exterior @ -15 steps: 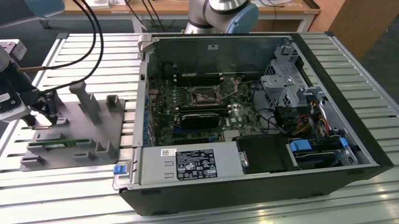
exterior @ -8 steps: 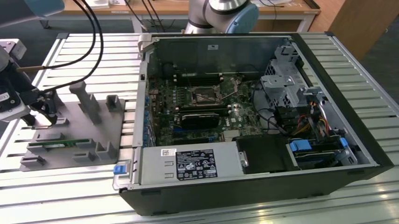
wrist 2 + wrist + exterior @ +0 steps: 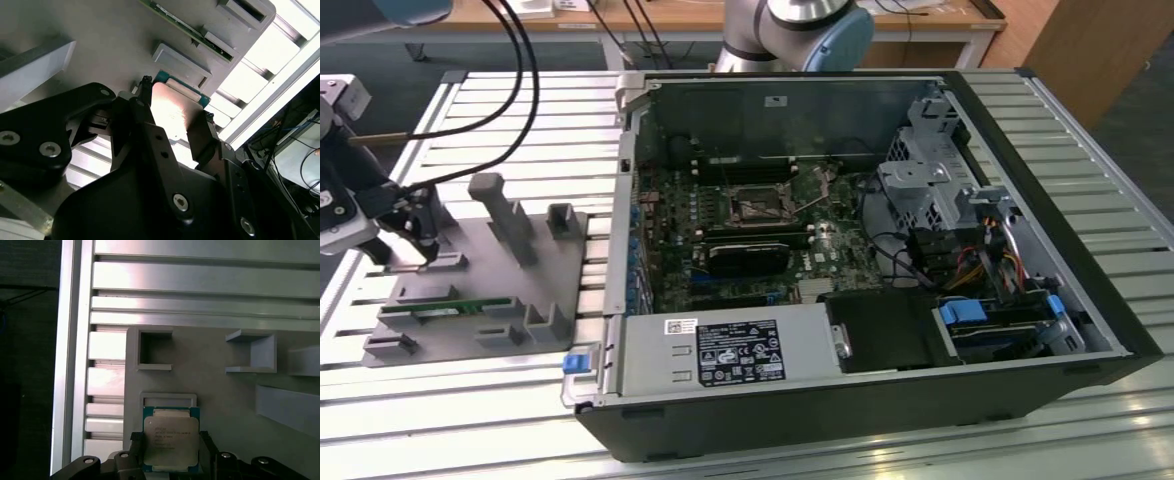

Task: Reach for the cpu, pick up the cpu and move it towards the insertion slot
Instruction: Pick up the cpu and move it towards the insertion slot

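Two jaws press opposite edges of the cpu (image 3: 170, 439), apparently clamped on it (flush contact in both wrist views). Likely light, stiff, slick-topped and fragile, it is best held by those edges. It lies over the grey fixture (image 3: 200, 380), the insertion slot (image 3: 758, 208) well apart toward the exterior view's right.

The cpu (image 3: 169, 442) lid is seen as satin silver metal, its rim as green board. The gripper (image 3: 175, 102) is finished in matt black, w/ bright metal screws. The holder tray (image 3: 210, 365) is moulded in smooth matt grey plastic. The table (image 3: 467, 400) is built of glossy ribbed aluminium. The pc case (image 3: 1067, 200) is matt black outside, bare sheet metal inside.
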